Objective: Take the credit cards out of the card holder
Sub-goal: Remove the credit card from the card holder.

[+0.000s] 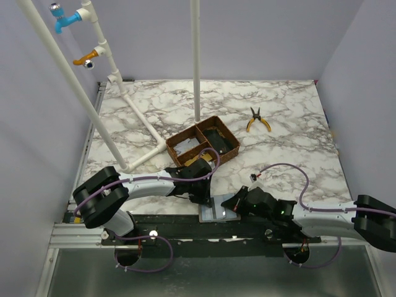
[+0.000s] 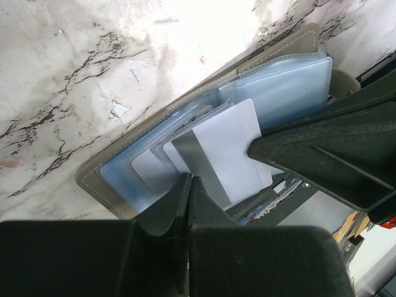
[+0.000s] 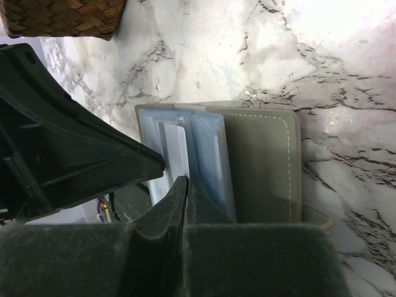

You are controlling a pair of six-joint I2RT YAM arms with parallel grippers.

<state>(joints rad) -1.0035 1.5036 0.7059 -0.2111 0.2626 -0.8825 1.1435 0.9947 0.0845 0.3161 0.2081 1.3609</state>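
At the near edge of the desk, both hands sit closed over the open card holder.
Left hand: closed, tips against the lower edge of the fanned credit cards. Right hand: also closed, tips on the sleeve stack, coming in from the opposite side, so the two hands nearly meet. Can't tell whether either one actually pinches a card. The holder lies flat between the arm bases, long axis roughly along the near edge, with the cards partly out of the clear sleeves directly ahead of both sets of tips. Neither arm is clearly nearer. Likely the pull has to run along the sleeve mouth while the other hand pins the holder.
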